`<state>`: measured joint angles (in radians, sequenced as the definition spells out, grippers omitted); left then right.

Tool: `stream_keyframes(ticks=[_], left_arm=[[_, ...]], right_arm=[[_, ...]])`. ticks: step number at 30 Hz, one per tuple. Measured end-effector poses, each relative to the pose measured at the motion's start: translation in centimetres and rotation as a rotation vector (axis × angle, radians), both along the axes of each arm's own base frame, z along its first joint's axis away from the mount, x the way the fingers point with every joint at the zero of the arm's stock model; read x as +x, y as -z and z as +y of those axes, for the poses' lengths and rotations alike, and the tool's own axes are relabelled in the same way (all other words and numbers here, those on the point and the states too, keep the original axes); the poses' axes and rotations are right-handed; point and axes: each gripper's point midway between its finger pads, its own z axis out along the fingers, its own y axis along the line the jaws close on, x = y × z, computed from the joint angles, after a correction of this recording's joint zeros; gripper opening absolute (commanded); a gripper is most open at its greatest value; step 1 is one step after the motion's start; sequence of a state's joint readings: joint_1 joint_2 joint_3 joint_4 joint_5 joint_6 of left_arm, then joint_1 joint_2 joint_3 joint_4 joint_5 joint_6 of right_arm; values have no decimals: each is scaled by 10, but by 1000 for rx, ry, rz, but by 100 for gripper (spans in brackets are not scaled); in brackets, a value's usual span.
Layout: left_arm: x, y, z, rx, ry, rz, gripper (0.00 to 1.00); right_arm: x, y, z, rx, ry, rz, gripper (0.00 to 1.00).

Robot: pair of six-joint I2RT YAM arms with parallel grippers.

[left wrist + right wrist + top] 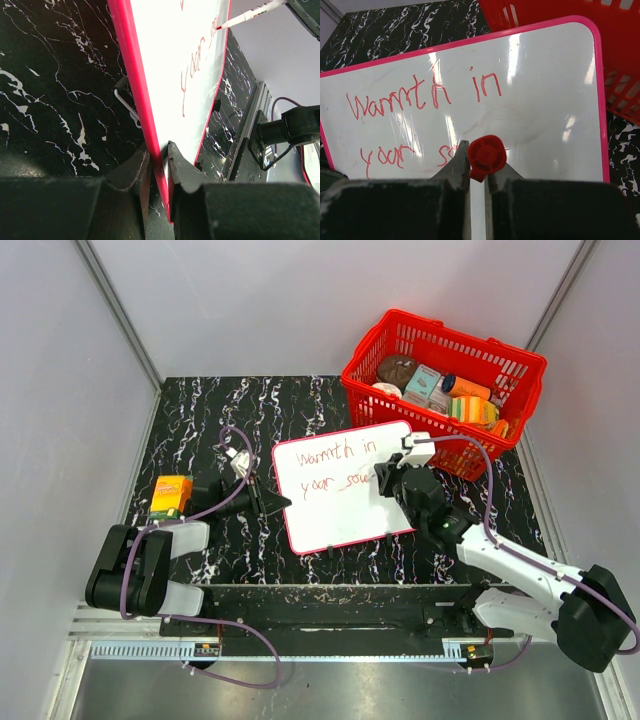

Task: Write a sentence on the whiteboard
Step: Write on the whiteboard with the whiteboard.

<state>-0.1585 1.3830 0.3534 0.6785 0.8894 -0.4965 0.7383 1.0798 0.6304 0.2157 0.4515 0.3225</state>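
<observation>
While left gripper (159,152) pinches left rim of flat white rectangular whiteboard with thin red frame (340,515), jaws nearly together on frame edge, board sits centre frame in top view, on black white-veined marble tabletop (200,410). Thin red handwritten sentence (325,468): upper line "Warmth in", lower line "your sou". Right gripper (477,162): fingers clamped tight on white marker with red end cap (487,156); tip at end of lower line. Red plastic mesh basket (372,375) holding groceries, upper right, just beside board corner. Small orange carton (172,495), left centre.

Propped-up red-framed whiteboard (340,518) bears red sentence (320,455), 2 lines.
</observation>
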Motion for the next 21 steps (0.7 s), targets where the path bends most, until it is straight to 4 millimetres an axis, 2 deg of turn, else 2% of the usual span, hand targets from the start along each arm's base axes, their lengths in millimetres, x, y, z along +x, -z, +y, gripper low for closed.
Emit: stream_keyframes(ticks=[12,18,21], left_arm=[[0,0,0,0,0,0,0],[0,0,0,0,0,0,0],[0,0,0,0,0,0,0]], right_arm=[[-5,1,-6,-3,8,6,0],[-7,-18,-13,27,28,-44,0],[-6,-22,-15,21,36,-57,0]])
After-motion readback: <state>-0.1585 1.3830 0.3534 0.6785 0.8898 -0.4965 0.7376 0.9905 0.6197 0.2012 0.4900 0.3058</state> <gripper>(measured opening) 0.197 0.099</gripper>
